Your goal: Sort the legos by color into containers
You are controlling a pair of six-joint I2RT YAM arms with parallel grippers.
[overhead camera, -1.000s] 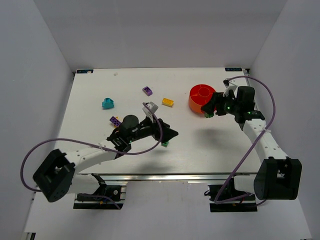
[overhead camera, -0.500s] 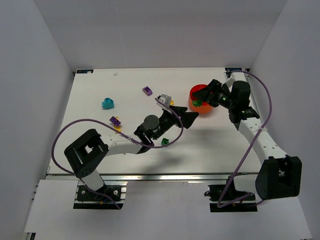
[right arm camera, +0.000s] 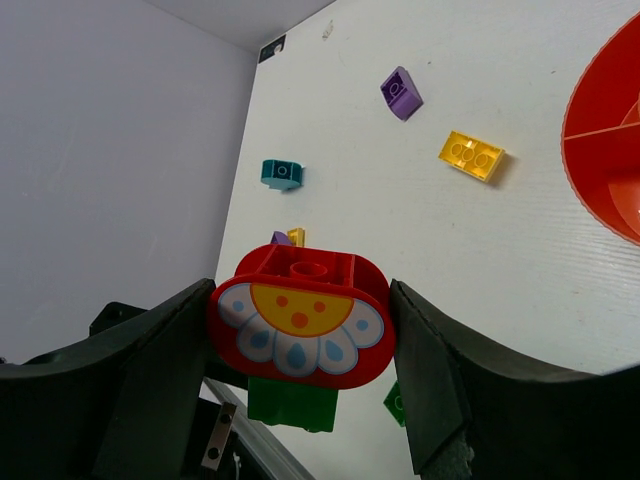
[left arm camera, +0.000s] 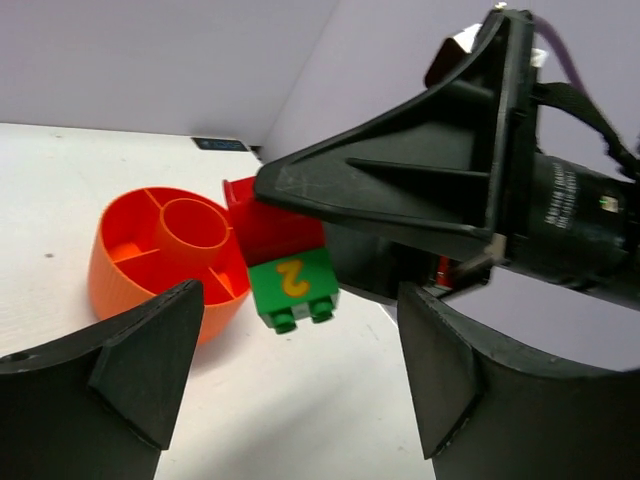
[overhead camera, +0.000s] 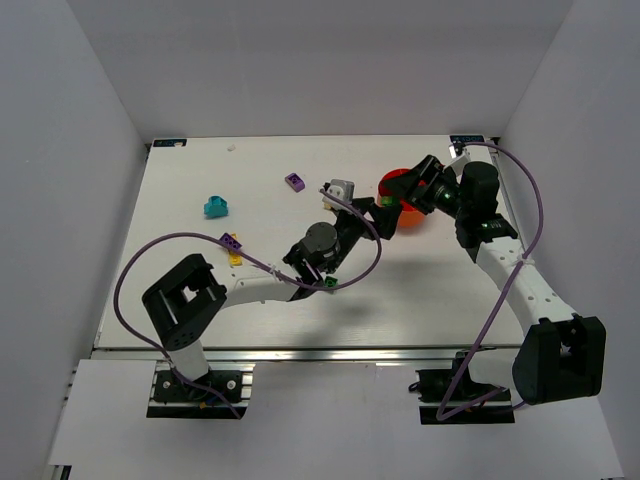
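White table boxed in by plain pale walls

A white table (overhead camera: 260, 160) fills the enclosure; smooth grey-white walls (overhead camera: 70, 150) rise at the left, back and right; an aluminium rail (overhead camera: 330, 354) runs along its near edge; small dark corner tags (overhead camera: 168, 143) mark the far corners; lighting even, shadows soft.

Your right hand (right arm camera: 298, 300) holds the red flower lego (right arm camera: 300, 330) with a green one attached, and your open left hand (left arm camera: 300, 320) closes in on the green one beside the orange bowl (left arm camera: 130, 275).
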